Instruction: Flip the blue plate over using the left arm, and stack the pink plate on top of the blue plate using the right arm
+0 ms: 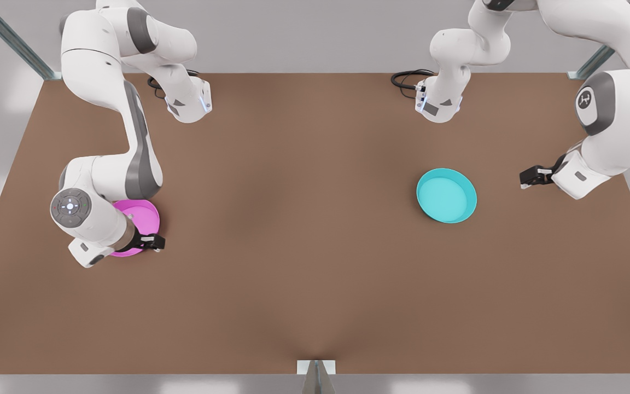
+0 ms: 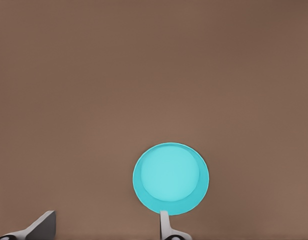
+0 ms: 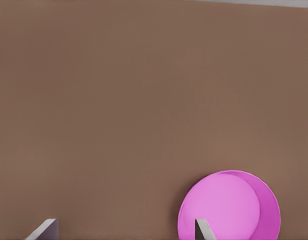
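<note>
Front view: the blue plate (image 1: pixel 446 195) lies on the brown table (image 1: pixel 293 246), towards the front view's right. Its hollow side faces up, and the raised rim goes all around the flat bottom. It is round, so it has no long axis. The pink plate (image 1: pixel 143 216) lies towards the front view's left, well apart from the blue one, also with the hollow side up. Part of it is hidden under the wrist of the right arm (image 1: pixel 101 180).

The right gripper (image 1: pixel 153 242) is at the pink plate's rim, on the side nearer to the camera. In the right wrist view its fingers (image 3: pixel 203 230) are spread wide, and one of them stands over the edge of the pink plate (image 3: pixel 229 207). I cannot tell if it touches the rim.

The left gripper (image 1: pixel 525 179) is beside the blue plate, towards the front view's right, with bare table between them. In the left wrist view its fingers (image 2: pixel 165 225) are spread apart, and the blue plate (image 2: pixel 171 178) lies ahead of one fingertip. The left arm (image 1: pixel 610 131) reaches in from the front view's right edge.

Both plates look smooth and plain, of one colour. The table is matte brown. Black cables (image 1: pixel 408 79) curl beside the arms' bases at the far edge.
</note>
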Robot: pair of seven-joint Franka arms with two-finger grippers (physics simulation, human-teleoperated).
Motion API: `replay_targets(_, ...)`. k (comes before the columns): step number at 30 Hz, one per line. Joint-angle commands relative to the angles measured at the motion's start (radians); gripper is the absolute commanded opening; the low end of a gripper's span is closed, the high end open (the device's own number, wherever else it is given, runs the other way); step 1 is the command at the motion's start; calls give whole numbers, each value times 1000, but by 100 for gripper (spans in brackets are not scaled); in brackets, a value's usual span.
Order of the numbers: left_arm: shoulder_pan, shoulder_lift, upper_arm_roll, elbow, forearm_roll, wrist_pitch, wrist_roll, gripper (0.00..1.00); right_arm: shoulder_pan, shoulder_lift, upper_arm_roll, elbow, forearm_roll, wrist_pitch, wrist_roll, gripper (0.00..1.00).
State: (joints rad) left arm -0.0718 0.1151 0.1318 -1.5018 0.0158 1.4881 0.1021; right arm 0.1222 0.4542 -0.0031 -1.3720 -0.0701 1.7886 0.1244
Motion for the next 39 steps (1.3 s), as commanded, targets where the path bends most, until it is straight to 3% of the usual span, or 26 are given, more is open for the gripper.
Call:
replay_targets(1,1,0,0,-2,1,1,-1,100,1,0,-2,1,0,0,0,100)
replay_targets(3,6,5,-1,-61,-23,12,10,100,7,0,-2,8,-2,0,0,100)
replay_targets(6,90,8,9,-455,-246,334,281,100,36,89,6,8,0,37,12,100)
replay_targets(10,153,26,14,-716,-395,606,547,100,119,110,5,4,-14,51,15,100)
replay_targets(20,227,155,14,-773,-589,643,765,100,174,127,6,8,-8,64,3,100)
replay_targets(36,242,261,8,-769,-606,652,811,99,186,132,9,5,67,63,4,100)
replay_targets(37,242,261,8,-769,-606,652,811,94,194,130,11,10,61,64,0,100)
replay_targets(39,242,262,8,-769,-606,652,809,73,197,130,11,14,62,66,0,100)
